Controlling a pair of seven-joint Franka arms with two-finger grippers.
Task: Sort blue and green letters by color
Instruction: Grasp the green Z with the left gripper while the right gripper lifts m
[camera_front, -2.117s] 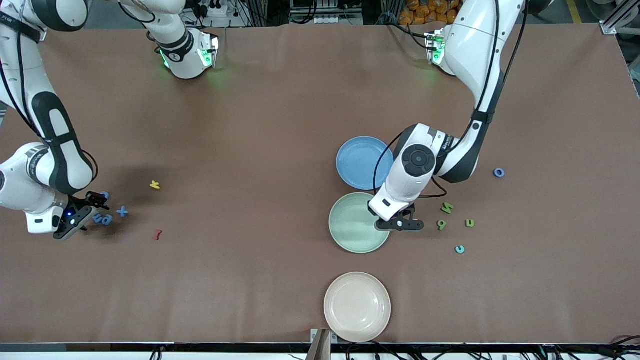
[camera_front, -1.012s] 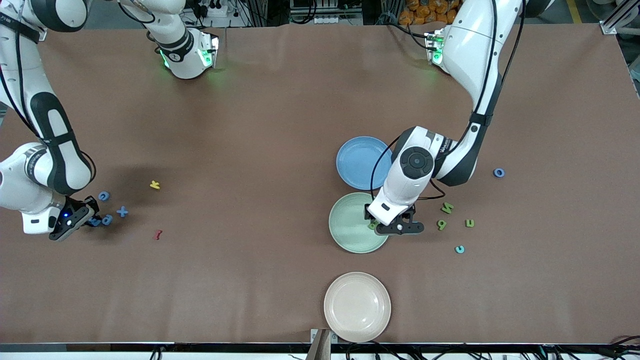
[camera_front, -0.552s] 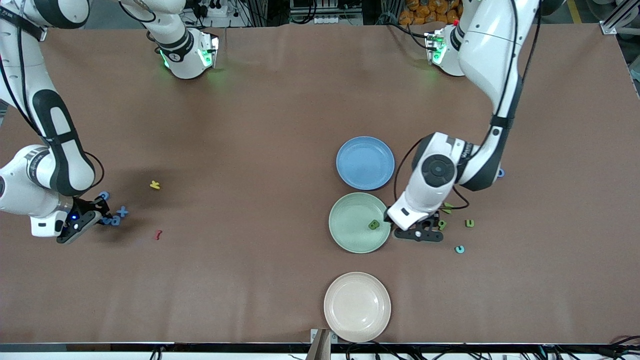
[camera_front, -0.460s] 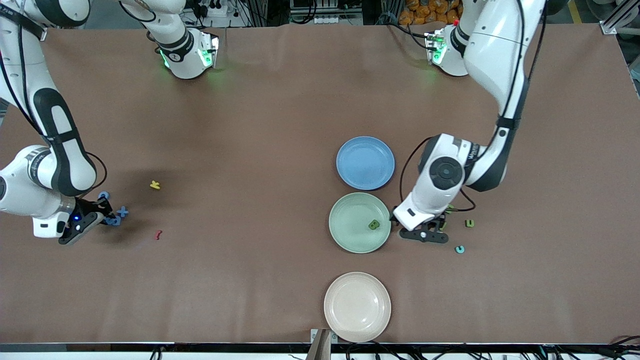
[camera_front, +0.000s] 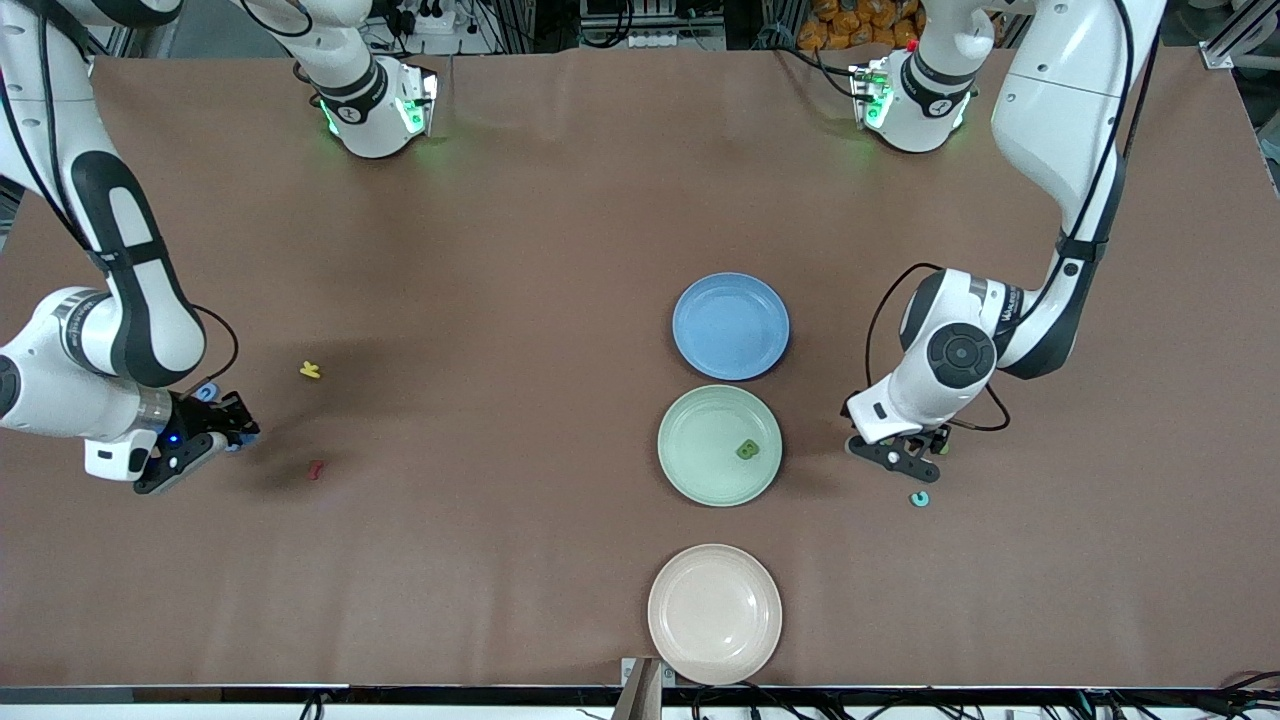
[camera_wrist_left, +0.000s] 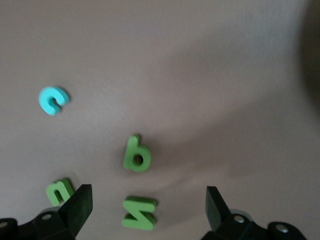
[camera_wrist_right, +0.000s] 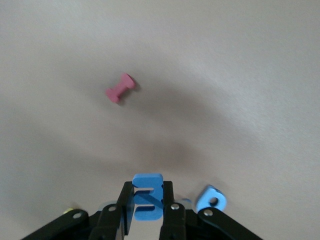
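Brown paper covered the table (camera_front: 560, 180), with three plates in a row near its middle: a blue plate (camera_front: 730, 326) farthest from the front camera, a green plate (camera_front: 719, 445) next, and a cream plate (camera_front: 714, 613) nearest. One green letter (camera_front: 747, 450) already lay in the green plate; the blue plate was bare.

The left gripper (camera_front: 897, 455) hung low over the cluster of letters toward the left arm's end of the table, its jaws spread wide and holding nothing. In the left wrist view a green 9 (camera_wrist_left: 136, 155), a green N (camera_wrist_left: 139, 213) and a green n (camera_wrist_left: 60, 192) lay on the paper, the N between the open fingers (camera_wrist_left: 80, 205), with a pale turquoise c (camera_wrist_left: 52, 100) well apart from them. To pick cleanly, the gripper should probably settle on one letter, centre the jaws over it and come straight down so the fingers do not nudge its neighbours; the turquoise piece is best left alone.

The right gripper (camera_front: 215, 425) was near the right arm's end of the table, jaws clamped on a blue letter (camera_wrist_right: 148, 202) that stood on edge between the fingers. Another blue letter (camera_wrist_right: 210, 199) lay just beside it, a yellow letter (camera_front: 310, 370) and a dark red letter (camera_wrist_right: 120, 88) were apart on the paper. The likely next move is a lift clear of the neighbours, then a long carry to the blue plate, held firmly since the piece is small.

Both forearms angled down steeply, wrists bent low over the table.
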